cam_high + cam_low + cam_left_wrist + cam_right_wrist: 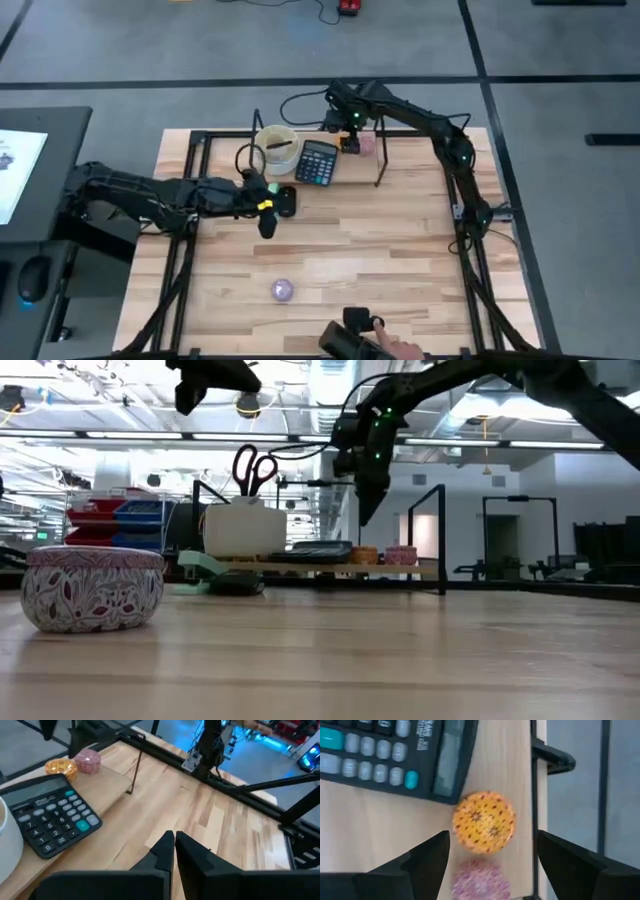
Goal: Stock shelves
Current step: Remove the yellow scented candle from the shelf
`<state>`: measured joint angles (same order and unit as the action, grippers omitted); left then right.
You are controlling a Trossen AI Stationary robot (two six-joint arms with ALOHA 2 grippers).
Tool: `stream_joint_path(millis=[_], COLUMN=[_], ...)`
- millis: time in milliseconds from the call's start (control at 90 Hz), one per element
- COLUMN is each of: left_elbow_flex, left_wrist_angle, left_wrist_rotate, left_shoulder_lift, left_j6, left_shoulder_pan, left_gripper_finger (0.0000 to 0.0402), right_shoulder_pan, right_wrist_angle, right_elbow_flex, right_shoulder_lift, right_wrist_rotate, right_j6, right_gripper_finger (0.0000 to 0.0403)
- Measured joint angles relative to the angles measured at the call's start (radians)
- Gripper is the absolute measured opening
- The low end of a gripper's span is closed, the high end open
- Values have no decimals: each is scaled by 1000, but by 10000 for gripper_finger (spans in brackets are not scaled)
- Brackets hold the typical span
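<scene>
the left gripper [268, 222] hovered over the table just in front of the shelves [300, 176], fingers [165, 851] pressed together and empty. at the shelves' far right end, the right gripper [350, 133] hung spread wide above an orange tin [483, 822], touching nothing.

Overhead, table-level, two seemingly close wrist-views

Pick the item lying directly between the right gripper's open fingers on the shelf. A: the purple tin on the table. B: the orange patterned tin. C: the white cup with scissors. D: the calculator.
B: in the right wrist view the orange patterned tin sits on the shelf between the open right gripper fingers, with the calculator off to one side.
</scene>
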<state>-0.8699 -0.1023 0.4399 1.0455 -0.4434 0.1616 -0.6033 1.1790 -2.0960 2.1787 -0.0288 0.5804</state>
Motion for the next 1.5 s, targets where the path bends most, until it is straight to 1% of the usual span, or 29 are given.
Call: stream_joint_path(millis=[122, 200, 278, 433, 500, 589, 700, 978, 1367, 1500], left_elbow_flex=[-7, -7, -6, -6, -6, -6, -6, -6, -6, -6], left_wrist_angle=[-1, 5, 0, 2, -1, -1, -5, -14, -14, -14], left_wrist_rotate=[-1, -1, -1, -1, -1, -1, -1, -4, -4, -4], left_shoulder_lift=[22, 35, 38, 36, 36, 35, 35, 35, 35, 35], left_j6=[-29, -40, -42, -43, -44, -44, -57, -92, -96, -101], left_shoulder_pan=[0, 0, 0, -1, -1, -1, -1, -1, -1, -1], left_gripper_finger=[0, 0, 0, 0, 0, 0, 0, 0, 0, 0], right_shoulder_pan=[-12, -26, -41, -59, -57, -54, -43, -40, -48, -47], right_wrist_angle=[-49, -67, -65, -55, -64, -67, -103, -80, -85, -98], right_elbow_flex=[0, 0, 0, 1, 9, 10, 7, 9, 10, 28], right_shoulder_lift=[5, 5, 5, 21, 35, 39, 50, 104, 102, 102], right_wrist_rotate=[36, 38, 37, 25, 29, 55, 56, 64, 65, 65], right_j6=[-54, -54, -41, 8, 52, 56, 56, 23, 30, 30], right_gripper_finger=[284, 296, 319, 383, 395, 388, 384, 395, 396, 390])
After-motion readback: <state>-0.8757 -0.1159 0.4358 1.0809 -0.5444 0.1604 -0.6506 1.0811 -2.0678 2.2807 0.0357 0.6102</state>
